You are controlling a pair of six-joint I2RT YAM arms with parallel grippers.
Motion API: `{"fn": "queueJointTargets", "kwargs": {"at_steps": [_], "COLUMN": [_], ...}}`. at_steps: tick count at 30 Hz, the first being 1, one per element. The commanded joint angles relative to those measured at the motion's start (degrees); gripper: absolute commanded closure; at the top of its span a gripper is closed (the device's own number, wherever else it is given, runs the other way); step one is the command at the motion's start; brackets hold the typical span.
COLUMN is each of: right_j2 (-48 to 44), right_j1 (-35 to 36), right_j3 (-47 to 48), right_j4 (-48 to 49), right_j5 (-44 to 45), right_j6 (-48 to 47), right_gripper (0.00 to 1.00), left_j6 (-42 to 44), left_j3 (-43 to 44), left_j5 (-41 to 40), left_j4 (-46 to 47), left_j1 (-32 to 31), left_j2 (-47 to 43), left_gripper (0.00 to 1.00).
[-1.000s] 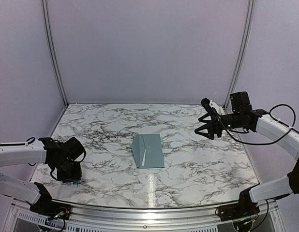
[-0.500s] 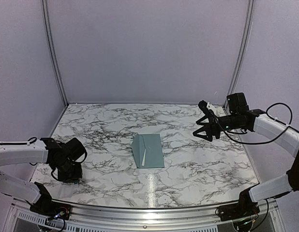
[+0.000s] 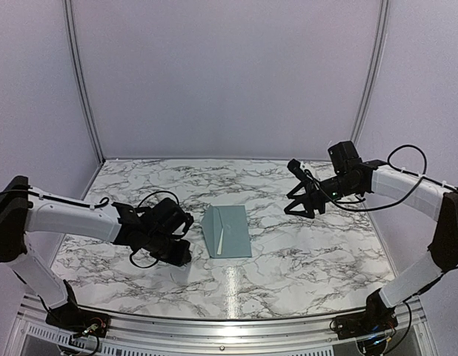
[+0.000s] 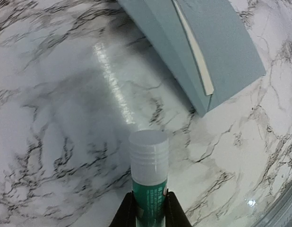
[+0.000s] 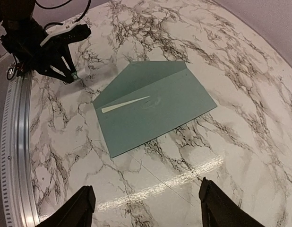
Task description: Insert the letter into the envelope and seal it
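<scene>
From the top external camera, the envelope [image 3: 227,231] is lying flat near the middle of the marble table [image 3: 310,252], its flap folded toward the left and a pale sliver showing along the opening. No separate tan sheet is showing anywhere on the table; the letter is presumably inside already, though that cannot be confirmed. The left gripper [image 3: 181,252] is reaching in just beside the envelope's left edge, while the right gripper [image 3: 297,204] is hovering off to the right, well apart from the paper, with its fingers spread wide and nothing between them.

The left wrist camera is showing the left gripper pinching a glue stick [image 4: 148,176], a white ribbed cap over a green body, pointing out toward the envelope's near corner [image 4: 202,56]. The tube is standing clear of the paper, not touching it. A pale inner edge is peeking out at the fold.

The right wrist camera is looking down on the envelope [image 5: 153,106] from the right side, with the flap lying open away from the body and a thin cream strip at the mouth. The right fingers [image 5: 75,210] are framing the view, parted and empty.

The envelope looks light, thin and floppy, likely to slide on the glossy marble, so pressing it down flat near the flap fold seems wiser than pinching an edge.
</scene>
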Motion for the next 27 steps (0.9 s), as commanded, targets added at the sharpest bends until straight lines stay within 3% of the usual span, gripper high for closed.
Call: {"fn": "queueJointTargets", "kwargs": {"at_steps": [1,6,12,16,27], "right_j2": [3.41,8.60,16.43,20.55,23.37], "right_j1": [2.31,4.61,7.94,9.86,16.06], "right_j3": [3.96,7.19,12.16,14.97,16.34], "right_j4": [-4.06,-8.31,-18.07,-21.58,-24.25], "right_j5": [-4.95,-12.65,-21.81,-25.72,-24.31], "right_j6": [-0.11,0.27,-3.13,-3.76,-5.50], "right_gripper": [0.29,0.33,0.38,0.40,0.40], "left_j6": [10.39,15.43,14.58,15.38,15.94], "left_j3": [5.23,8.33,8.00,10.64,12.18], "left_j5": [6.60,11.86,23.82,27.25,27.45], "left_j4": [9.61,17.48,29.79,29.82,29.97], "left_j1": [-3.50,-7.25,-7.57,-8.16,-8.36], "left_j2": [6.14,8.56,10.40,12.76,13.07], "left_gripper": [1.00,1.00,1.00,0.99,0.98]}}
